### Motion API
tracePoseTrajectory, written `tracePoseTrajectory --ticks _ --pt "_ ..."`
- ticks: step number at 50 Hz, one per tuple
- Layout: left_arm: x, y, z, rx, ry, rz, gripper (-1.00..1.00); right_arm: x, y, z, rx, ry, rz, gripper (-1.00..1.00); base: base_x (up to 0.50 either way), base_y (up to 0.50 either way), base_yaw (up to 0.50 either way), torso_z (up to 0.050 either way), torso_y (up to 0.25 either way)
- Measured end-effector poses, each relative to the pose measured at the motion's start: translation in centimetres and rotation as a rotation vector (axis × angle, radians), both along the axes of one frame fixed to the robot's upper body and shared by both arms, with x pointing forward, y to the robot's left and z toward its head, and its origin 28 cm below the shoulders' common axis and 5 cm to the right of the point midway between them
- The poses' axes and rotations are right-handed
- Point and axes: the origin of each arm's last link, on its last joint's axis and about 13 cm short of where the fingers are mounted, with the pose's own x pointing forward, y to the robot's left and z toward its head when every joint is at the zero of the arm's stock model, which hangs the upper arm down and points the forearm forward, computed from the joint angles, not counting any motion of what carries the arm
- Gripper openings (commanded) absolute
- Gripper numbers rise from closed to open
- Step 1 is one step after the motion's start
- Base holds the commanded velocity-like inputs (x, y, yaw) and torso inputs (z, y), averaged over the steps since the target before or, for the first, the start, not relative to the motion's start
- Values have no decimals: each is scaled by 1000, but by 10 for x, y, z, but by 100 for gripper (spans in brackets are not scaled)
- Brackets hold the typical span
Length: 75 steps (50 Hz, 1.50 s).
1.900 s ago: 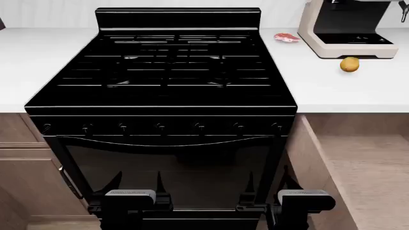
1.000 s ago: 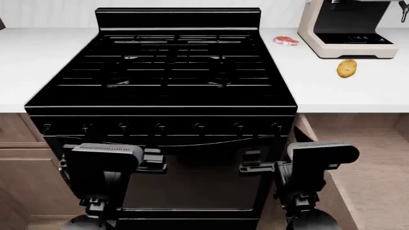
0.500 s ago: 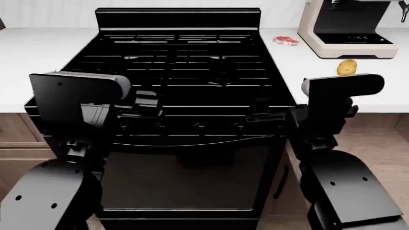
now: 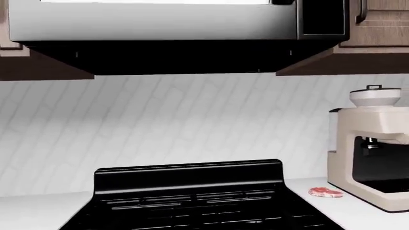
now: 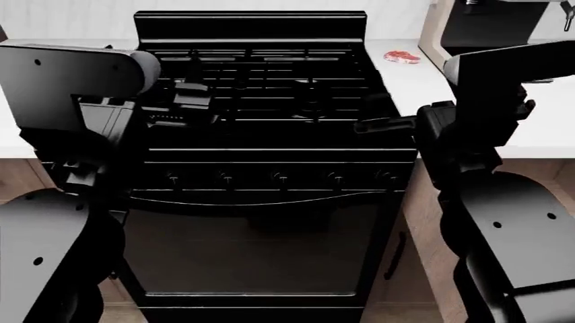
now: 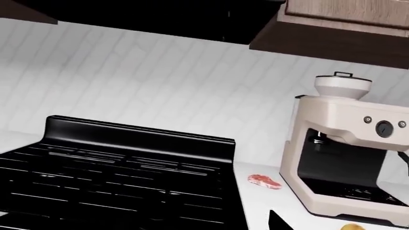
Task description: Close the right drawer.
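Both arms raised higher vs earlier, left gripper (image 5: 184,101) & right gripper (image 5: 382,121) over stove (image 5: 269,168) edges, finger state can't tell, right drawer (image 5: 422,222) sliver beside stove.

Steak (image 5: 402,56) between stove (image 5: 260,101) and coffee machine (image 6: 348,163).

A black gas stove (image 5: 269,101) sits in a white worktop (image 6: 255,201) — raw steak (image 6: 264,181) beside a beige coffee machine (image 6: 348,153), a potato (image 6: 353,227) in front.

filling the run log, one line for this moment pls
phase: approach | left gripper: raised over stove | right gripper: raised at stove edge | right drawer: open, untouched
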Motion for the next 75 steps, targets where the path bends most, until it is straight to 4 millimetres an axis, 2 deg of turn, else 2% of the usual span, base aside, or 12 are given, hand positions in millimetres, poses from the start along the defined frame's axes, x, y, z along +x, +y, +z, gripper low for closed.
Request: tracePoseTrajectory --ticks 19,63,75 --pt "-2 1 -3 59 -78 -21 100 0 3 0 -17 2 28 100 0 0 0 49 96" --pt "-1 2 -10 67 -76 -25 100 1 5 -2 -3 11 62 100 0 0 0 50 86" --pt "-1 3 -12 51 -62 -10 100 0 6 -3 10 17 79 100 0 0 -479 2 0"
